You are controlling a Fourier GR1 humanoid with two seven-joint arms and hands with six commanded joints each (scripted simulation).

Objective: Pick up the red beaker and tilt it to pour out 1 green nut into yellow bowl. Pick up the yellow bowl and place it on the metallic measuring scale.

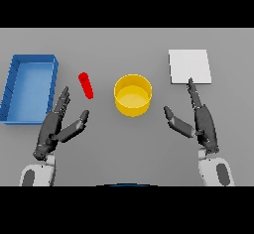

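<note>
Two robot hands sit low over my grey bench, both released, fingers straight and thumbs spread, neither touching anything. I see the left robot hand angled up toward the red beaker, which is just beyond its fingertips and standing upright. The right robot hand points at the metallic measuring scale, its longest finger reaching the near edge. Between them stands the yellow bowl; I cannot make out any nut inside. A blue tray lies far left. No writing is readable anywhere.
</note>
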